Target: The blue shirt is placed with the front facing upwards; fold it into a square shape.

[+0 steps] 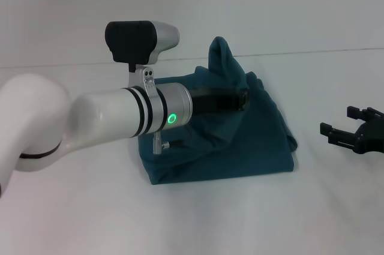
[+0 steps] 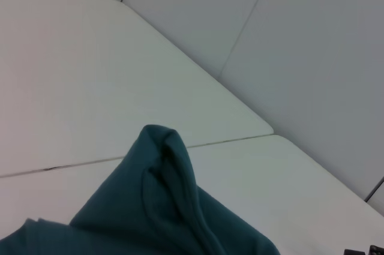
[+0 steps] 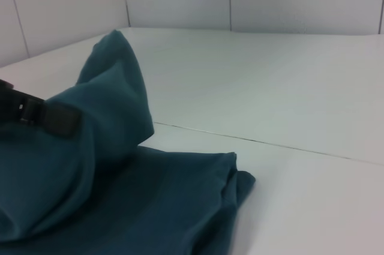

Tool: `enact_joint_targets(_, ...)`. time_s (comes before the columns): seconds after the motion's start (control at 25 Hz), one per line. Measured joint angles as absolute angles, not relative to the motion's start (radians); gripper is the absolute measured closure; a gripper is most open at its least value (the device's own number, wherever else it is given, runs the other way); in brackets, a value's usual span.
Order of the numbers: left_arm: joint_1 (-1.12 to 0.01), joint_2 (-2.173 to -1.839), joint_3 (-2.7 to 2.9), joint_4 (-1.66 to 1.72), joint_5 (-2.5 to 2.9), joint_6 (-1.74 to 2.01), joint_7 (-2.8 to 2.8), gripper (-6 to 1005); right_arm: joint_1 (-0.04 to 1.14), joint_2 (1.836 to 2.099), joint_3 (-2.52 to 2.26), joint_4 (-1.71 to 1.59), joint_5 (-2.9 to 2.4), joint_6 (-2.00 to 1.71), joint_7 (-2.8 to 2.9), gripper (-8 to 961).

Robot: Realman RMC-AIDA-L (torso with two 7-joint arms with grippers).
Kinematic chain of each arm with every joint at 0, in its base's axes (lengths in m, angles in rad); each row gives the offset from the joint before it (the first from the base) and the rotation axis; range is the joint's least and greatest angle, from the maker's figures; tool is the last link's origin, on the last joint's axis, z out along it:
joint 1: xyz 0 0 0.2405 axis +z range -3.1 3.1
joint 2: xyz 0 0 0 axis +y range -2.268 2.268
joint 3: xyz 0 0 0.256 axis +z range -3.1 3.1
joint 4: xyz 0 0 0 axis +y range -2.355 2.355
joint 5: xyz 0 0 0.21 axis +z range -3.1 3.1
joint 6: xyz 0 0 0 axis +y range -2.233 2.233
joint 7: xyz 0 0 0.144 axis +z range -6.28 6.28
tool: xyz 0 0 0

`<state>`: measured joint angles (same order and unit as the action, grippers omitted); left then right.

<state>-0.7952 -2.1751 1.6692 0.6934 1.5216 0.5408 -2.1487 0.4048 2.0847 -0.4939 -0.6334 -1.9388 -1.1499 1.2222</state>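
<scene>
On white table (image 1: 90,219): dark teal-blue cotton shirt (image 1: 240,147) folded, one fold raised, clenched in left hand (image 1: 243,100); right hand (image 1: 351,132) released, apart.

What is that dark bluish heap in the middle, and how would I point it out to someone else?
Start from the white table; near its middle, under the big white left arm, lies the blue shirt, partly folded into a rough block. The left end effector lifts one fold into a peak. It is the only cloth and the only coloured thing there; the right end effector sits apart, off to its right.
</scene>
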Motion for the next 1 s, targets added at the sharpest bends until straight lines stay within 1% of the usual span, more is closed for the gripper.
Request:
enact_joint_targets(0.32,-0.796,-2.175,1.683,0.691,1.506,0.536,-2.147,898,0.407,2.085,-0.494,-0.634,-1.939,-1.139,1.224,143)
enact_joint_targets(0.64,-0.798,-2.175,1.683,0.674,1.364,0.535,-2.052,867,0.408,2.085,-0.494,-0.634,-1.939,-1.137,1.222,155)
enact_joint_targets(0.76,-0.799,-2.175,1.680,0.670,1.333,0.535,-2.026,649,0.408,2.085,-0.496,-0.634,-1.939,-1.137,1.226,160)
enact_joint_targets(1.0,-0.799,-2.175,1.651,0.669,1.328,0.535,-1.998,408,0.410,2.085,-0.497,-0.634,-1.939,-1.137,1.227,169)
